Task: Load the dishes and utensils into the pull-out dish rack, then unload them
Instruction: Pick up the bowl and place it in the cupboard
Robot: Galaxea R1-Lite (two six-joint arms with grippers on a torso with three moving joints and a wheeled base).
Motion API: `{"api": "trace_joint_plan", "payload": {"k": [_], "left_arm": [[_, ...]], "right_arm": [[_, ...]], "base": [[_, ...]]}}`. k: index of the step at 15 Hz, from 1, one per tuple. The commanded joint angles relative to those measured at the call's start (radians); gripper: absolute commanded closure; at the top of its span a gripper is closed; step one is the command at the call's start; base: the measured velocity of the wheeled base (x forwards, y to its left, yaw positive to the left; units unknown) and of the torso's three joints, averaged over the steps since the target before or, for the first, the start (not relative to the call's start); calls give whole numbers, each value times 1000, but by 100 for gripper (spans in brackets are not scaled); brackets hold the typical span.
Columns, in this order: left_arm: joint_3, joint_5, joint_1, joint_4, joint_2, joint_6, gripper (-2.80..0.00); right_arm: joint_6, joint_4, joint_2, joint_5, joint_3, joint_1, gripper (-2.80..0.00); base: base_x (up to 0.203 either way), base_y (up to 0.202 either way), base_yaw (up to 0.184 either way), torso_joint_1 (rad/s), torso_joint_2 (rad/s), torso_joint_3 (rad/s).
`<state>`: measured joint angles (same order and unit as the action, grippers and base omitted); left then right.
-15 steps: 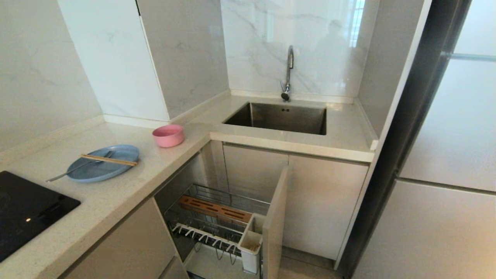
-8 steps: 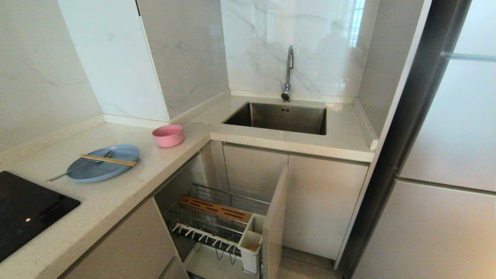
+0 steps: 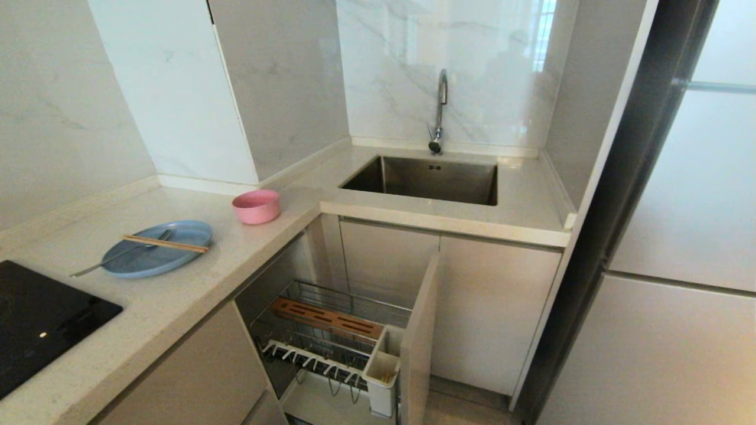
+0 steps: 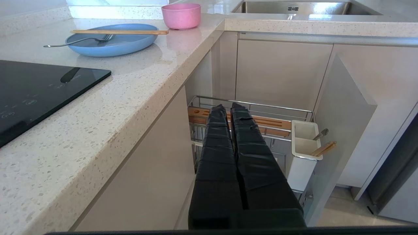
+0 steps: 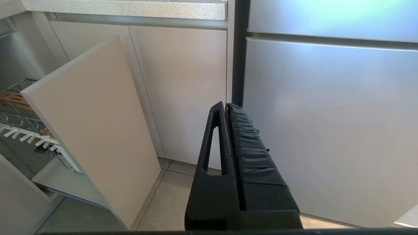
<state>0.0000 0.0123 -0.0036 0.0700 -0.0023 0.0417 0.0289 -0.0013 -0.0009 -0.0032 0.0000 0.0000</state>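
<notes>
On the counter at the left lies the pale-blue plate [image 3: 147,262] [image 4: 114,47]. The wooden chopsticks [image 3: 165,244] [image 4: 119,32] and a slim silver utensil [image 3: 97,267] [image 4: 73,41] rest across it. The pink bowl [image 3: 256,206] [image 4: 181,15] stands beside it. Below, the pull-out dish rack [image 3: 328,319] [image 4: 271,121] is drawn out; its white cup [image 4: 305,147] holds a metal handle and wooden sticks. My left gripper [image 4: 226,109] is shut and empty, low in front of the rack. My right gripper [image 5: 226,107] is shut and empty, before the cabinet. Neither shows in the head view.
The steel sink [image 3: 413,177] and tap [image 3: 438,112] sit at the back. A black cooktop [image 3: 35,319] lies at the counter's near left. The rack's beige front panel [image 3: 420,336] juts out, and a tall fridge [image 3: 679,236] stands at the right.
</notes>
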Motion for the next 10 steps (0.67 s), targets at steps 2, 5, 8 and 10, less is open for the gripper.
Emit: {"api": "trace_joint_plan", "payload": {"k": [2,5,8,10], "left_arm": [[40,0,1,1,1,1,0],[40,-1,1,2,1,3,0],[40,0,1,2,1,3,0],[40,0,1,2,1,3,0]], "right_arm": [[0,0,-1,0,0,0,0],[0,0,-1,0,0,0,0],[0,0,-1,0,0,0,0],[0,0,-1,0,0,0,0]], "base": [[0,0,0,0,0,0],[0,0,0,1,-2,-73],[0,0,0,0,1,-185],[0,0,0,2,3,-195]]}}
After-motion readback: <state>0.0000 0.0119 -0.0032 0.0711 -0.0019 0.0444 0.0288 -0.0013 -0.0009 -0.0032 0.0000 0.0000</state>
